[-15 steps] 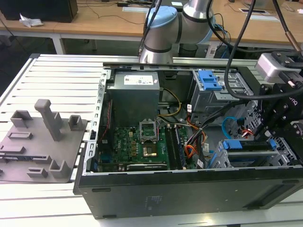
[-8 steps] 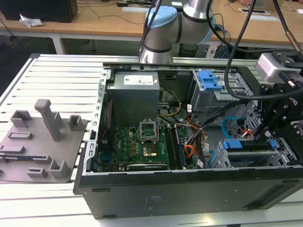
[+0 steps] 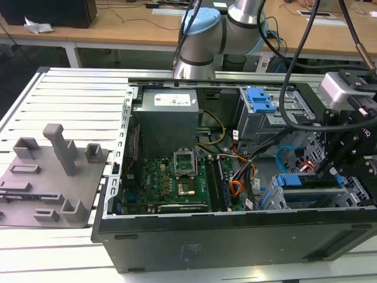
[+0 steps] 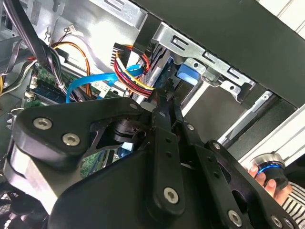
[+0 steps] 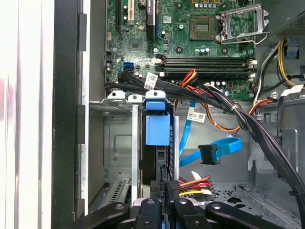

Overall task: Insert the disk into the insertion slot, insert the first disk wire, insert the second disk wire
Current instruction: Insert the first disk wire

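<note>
Insertion slot point(image 5: 119, 143): the disk point(image 5: 157, 130) is seated inside it, blue carrier showing. Gripper point(image 5: 167, 188) at the slot's open end, fingers pinched tight on the plug of the first disk wire point(image 5: 195, 183). Second disk wire point(image 5: 224, 147) lies loose beside the slot.

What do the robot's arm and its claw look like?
The arm is a silver-grey tube with rounded joints and a light-blue cap; black cables hang along it. The gripper is matte black, made of linked bars dotted with silver screws.
</note>
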